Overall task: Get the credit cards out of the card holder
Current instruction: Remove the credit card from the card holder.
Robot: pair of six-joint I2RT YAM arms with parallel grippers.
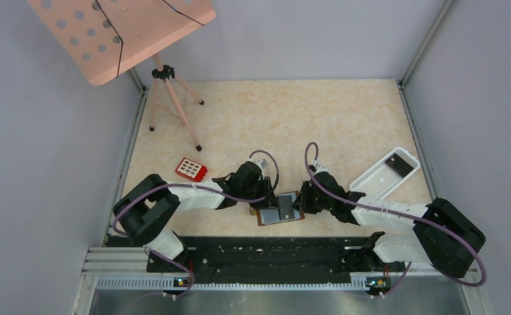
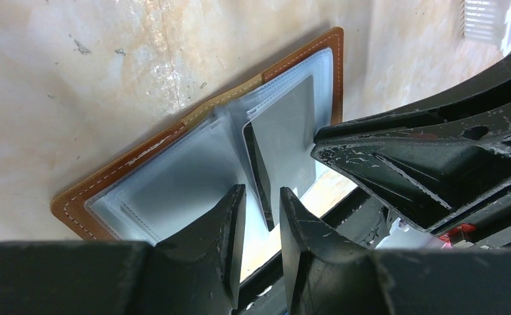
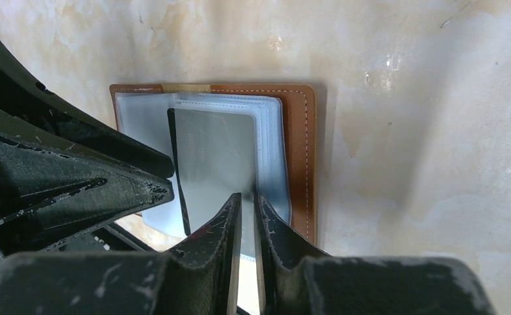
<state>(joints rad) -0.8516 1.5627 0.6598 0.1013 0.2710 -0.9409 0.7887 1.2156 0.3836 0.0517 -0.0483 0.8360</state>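
While open, card holder (image 1: 280, 210) between left claw (image 2: 263, 194), ajar, and right claw (image 3: 247, 197), clenched thereon.

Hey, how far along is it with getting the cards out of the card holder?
Done: the card holder lies open, and a dark card-like piece sits in the white tray. In hand: the left gripper straddles the edge of a dark card; the right gripper sits at the sleeves' edge. Left: that card is still sleeved.
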